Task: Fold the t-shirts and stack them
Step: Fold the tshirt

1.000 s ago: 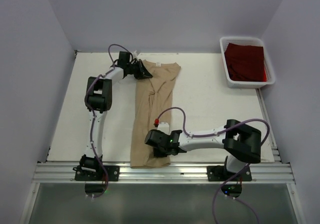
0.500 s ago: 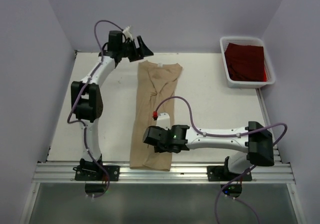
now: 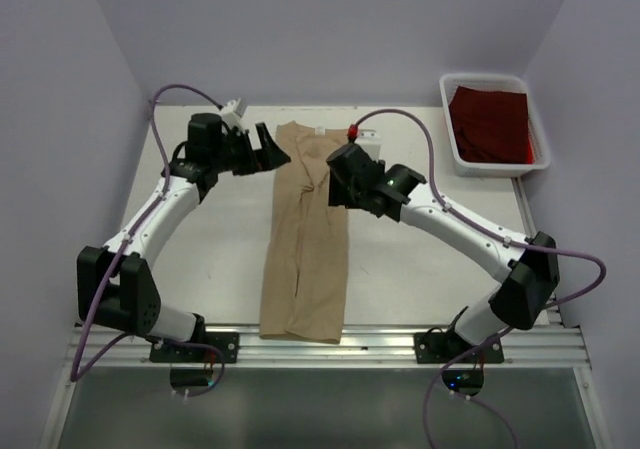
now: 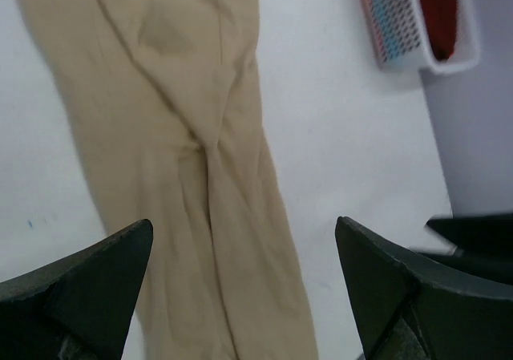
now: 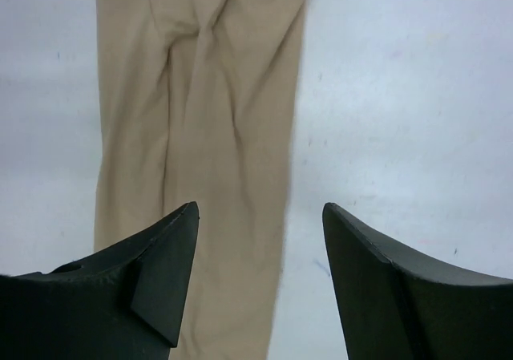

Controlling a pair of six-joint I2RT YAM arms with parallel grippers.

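Pair of trousers (image 3: 305, 249) lies flat along the middle of the desk (image 3: 430, 239), running from the far edge to the near edge. Left pincer (image 4: 243, 222) hangs just left of its far end. Right pincer (image 5: 260, 208) hangs above its far half, on the right side. Bin (image 3: 485, 77) sits in the far right corner, well apart, with the other garment (image 3: 490, 124) inside.

My L gripper (image 3: 272, 155) & R gripper (image 3: 335, 186) crowd far end; bin (image 3: 451, 129) blocks far right; table (image 3: 230, 259) passable either side of tan trousers (image 3: 305, 259).
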